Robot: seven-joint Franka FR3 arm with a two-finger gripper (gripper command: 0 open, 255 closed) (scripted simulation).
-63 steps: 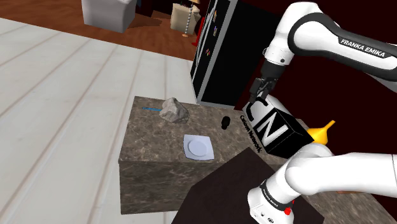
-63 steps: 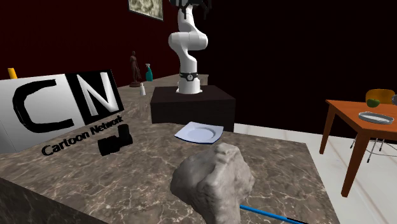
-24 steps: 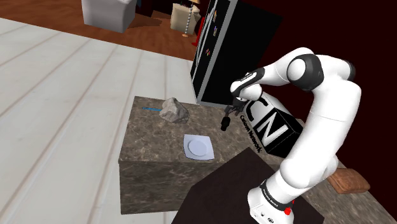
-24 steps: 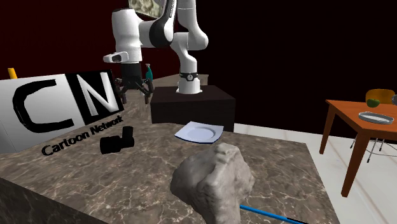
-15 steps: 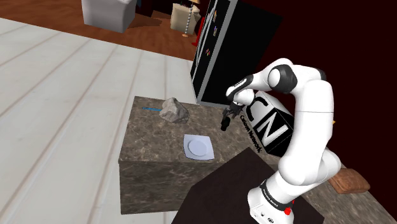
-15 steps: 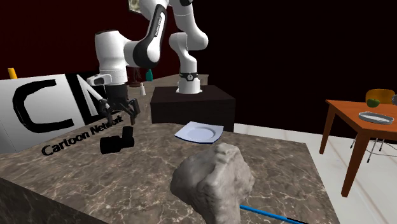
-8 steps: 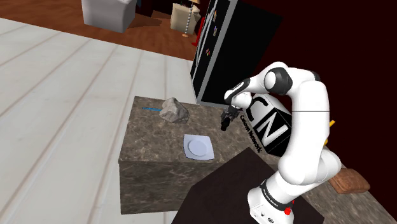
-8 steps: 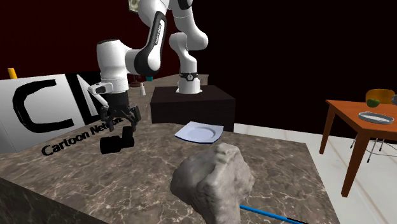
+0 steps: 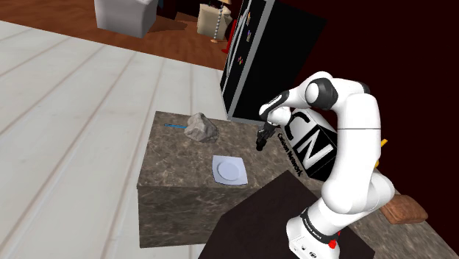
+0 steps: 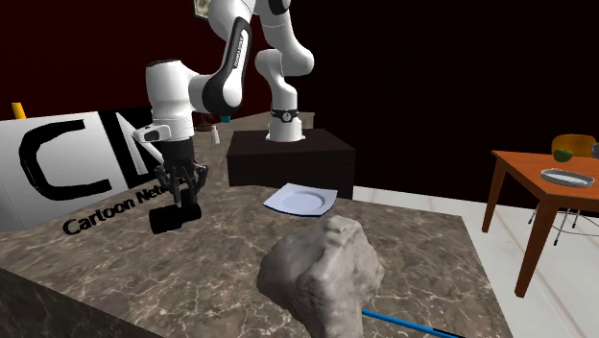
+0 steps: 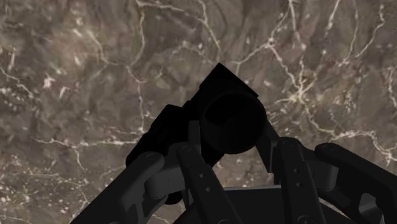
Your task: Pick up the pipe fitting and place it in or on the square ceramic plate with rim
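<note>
My gripper [image 11: 235, 151] is wide, around the black fitting [image 11: 230, 116] on the bench [image 10: 432, 250]. In the second exterior view the plate [image 10: 299, 202] is at its three o'clock. If I squeeze off-centre, the fitting could roll away.

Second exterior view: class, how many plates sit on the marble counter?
1. The white square plate lies on the marble counter, between the grey rock and the robot's dark stand. The lettered box could hide others.
</note>
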